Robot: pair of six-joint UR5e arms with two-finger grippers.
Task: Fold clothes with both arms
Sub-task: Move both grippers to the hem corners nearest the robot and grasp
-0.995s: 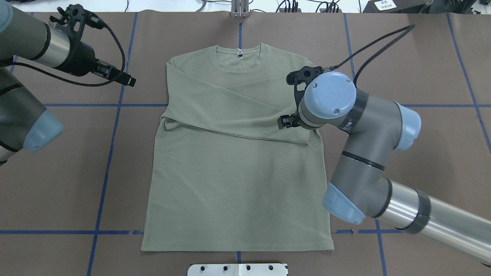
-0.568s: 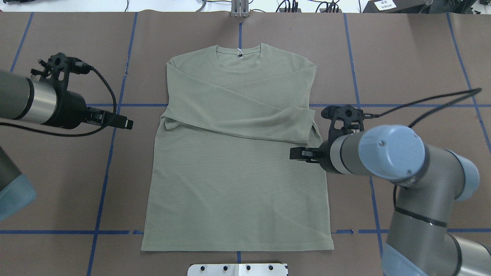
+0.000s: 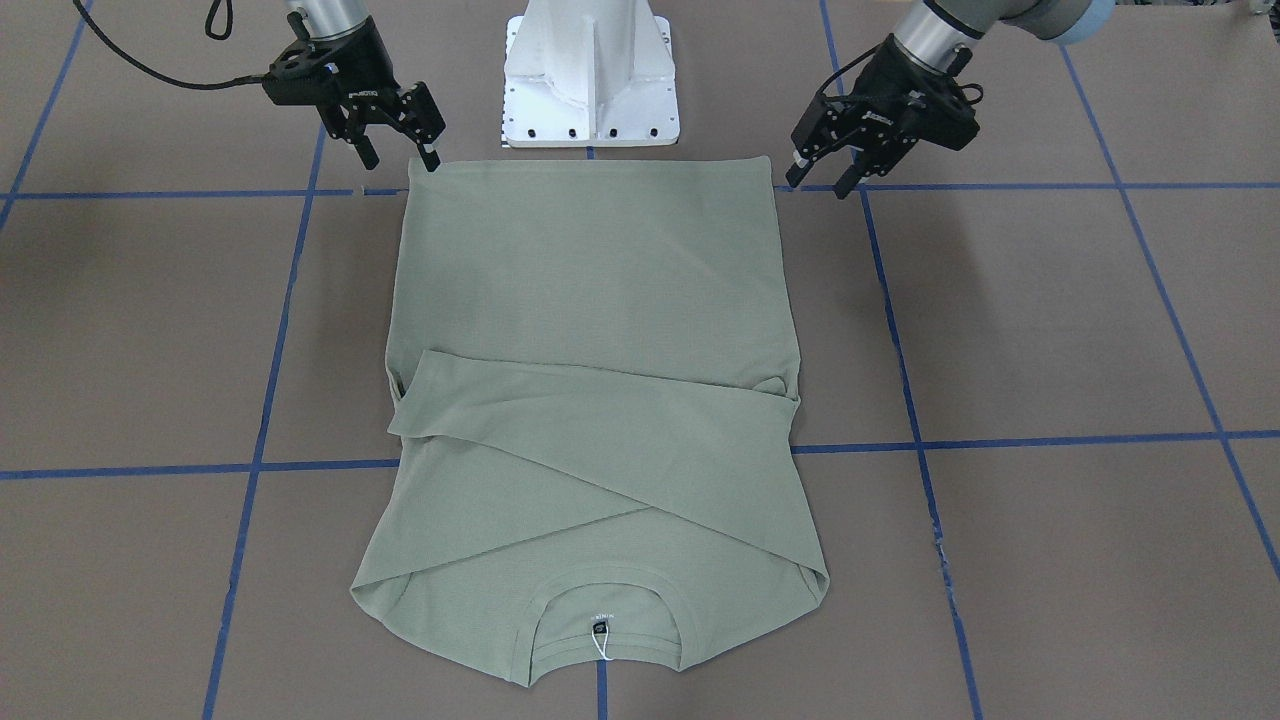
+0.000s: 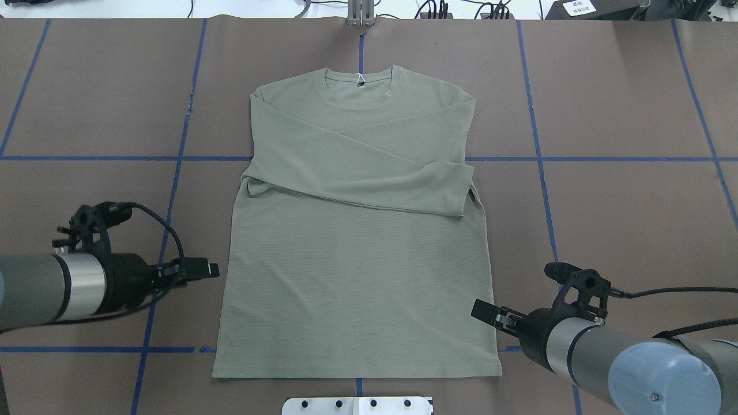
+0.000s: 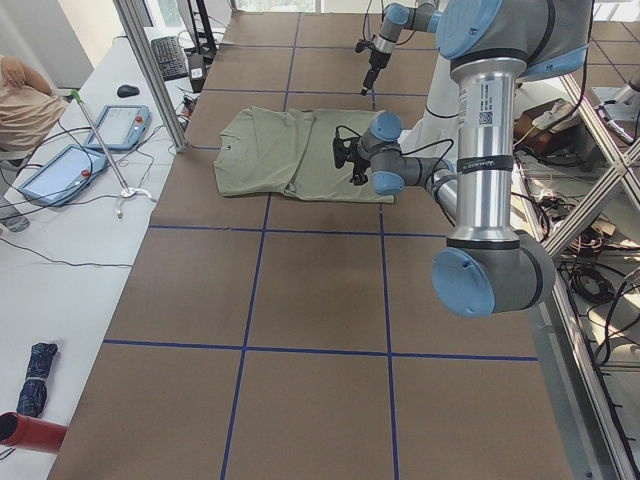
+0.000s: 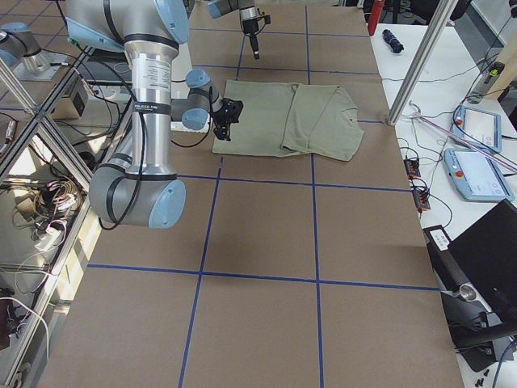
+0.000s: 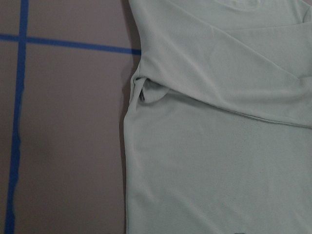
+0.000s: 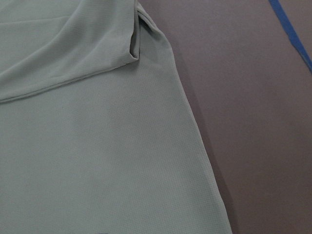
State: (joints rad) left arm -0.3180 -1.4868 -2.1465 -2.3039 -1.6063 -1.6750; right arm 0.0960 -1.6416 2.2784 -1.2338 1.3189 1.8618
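Flanking the hem end of the garment, the left gripper (image 3: 818,185) and the right gripper (image 3: 401,163) each stand with their two black fingers spread apart, holding nothing. In the front-facing view, the left gripper points at the hem corner on the robot's left, with its tips just off the cloth. One fingertip of the right gripper meets the opposite corner, though contact cannot be confirmed. From overhead, the left gripper sits just beside the side edge and the right gripper overlaps the other edge near the hem.

The shirt (image 4: 357,276) lies flat and face up at the middle of the table (image 4: 622,230). Its hem (image 4: 354,374) is nearest the robot and its collar (image 4: 358,78) is farthest away. Both sleeves (image 4: 369,173) are folded inward and cross over the chest. A small bunch of cloth (image 7: 146,90) marks the side edge in the left wrist view. A neck label (image 3: 600,630) with a white string loop sits inside the collar.

Blue tape lines (image 4: 634,158) divide the brown table cover, and the white pedestal base (image 3: 590,70) stands just behind the hem.
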